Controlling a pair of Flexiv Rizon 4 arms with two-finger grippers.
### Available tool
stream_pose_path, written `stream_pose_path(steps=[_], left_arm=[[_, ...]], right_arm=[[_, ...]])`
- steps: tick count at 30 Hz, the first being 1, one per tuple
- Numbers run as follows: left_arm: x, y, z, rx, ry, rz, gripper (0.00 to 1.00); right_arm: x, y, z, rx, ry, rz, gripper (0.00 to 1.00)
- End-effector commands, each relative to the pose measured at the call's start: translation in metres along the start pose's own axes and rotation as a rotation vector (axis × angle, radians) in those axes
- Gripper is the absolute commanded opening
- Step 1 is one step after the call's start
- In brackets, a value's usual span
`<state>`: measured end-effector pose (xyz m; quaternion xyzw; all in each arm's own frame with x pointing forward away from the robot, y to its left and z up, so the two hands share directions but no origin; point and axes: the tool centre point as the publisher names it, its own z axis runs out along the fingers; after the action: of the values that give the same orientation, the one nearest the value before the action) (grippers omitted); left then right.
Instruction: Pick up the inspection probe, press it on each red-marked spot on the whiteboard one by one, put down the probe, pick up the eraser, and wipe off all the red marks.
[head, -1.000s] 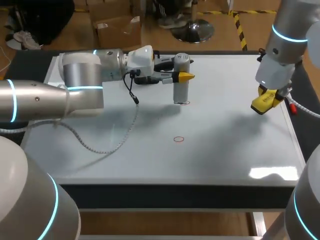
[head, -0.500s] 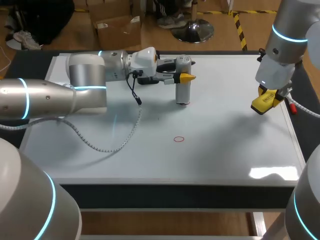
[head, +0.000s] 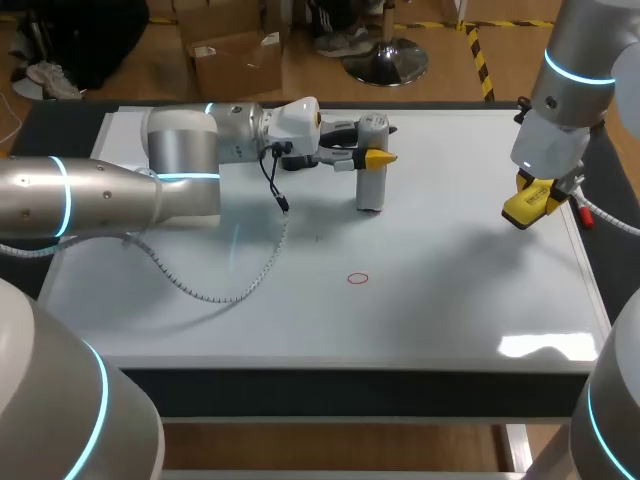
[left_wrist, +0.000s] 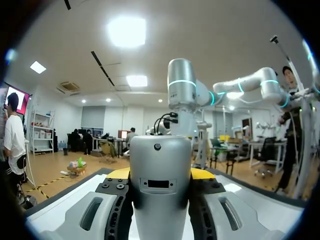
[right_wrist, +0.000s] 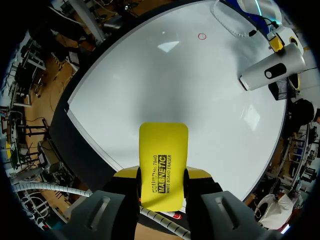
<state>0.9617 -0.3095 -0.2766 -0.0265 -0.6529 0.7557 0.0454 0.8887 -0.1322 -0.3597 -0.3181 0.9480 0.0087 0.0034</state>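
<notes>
Upper centre: the inspection probe (head: 370, 188), judged a rigid, smooth, light cylinder best held across its upper body, stands upright on the whiteboard (head: 450, 300), clamped there by the left gripper (head: 373, 143); the right gripper (head: 536, 196), far right, pinches the eraser (head: 524, 207).

Left pincer (head: 374, 143) lies level, clamped; right pincer (head: 525, 204) points down, apparently clamped.

Black lettering is printed lengthwise on the yellow eraser (right_wrist: 163, 165).
</notes>
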Motion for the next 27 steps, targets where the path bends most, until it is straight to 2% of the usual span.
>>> stream_pose_path(steps=[1,15,21,27], left_arm=[[0.000,0.000,0.000,-0.008,-0.003,0.000,0.00],[-0.001,0.001,0.000,-0.013,-0.008,0.001,0.00],[0.001,-0.009,0.002,-0.029,-0.002,0.008,0.00],[-0.002,-0.027,0.004,-0.035,0.008,0.024,0.00]], right_arm=[[0.000,-0.001,-0.001,0.001,0.003,-0.002,0.00],[0.000,-0.001,-0.001,0.001,0.003,-0.002,0.00],[0.000,-0.001,-0.001,0.001,0.003,-0.002,0.00],[0.000,-0.001,-0.001,0.001,0.003,-0.002,0.00]])
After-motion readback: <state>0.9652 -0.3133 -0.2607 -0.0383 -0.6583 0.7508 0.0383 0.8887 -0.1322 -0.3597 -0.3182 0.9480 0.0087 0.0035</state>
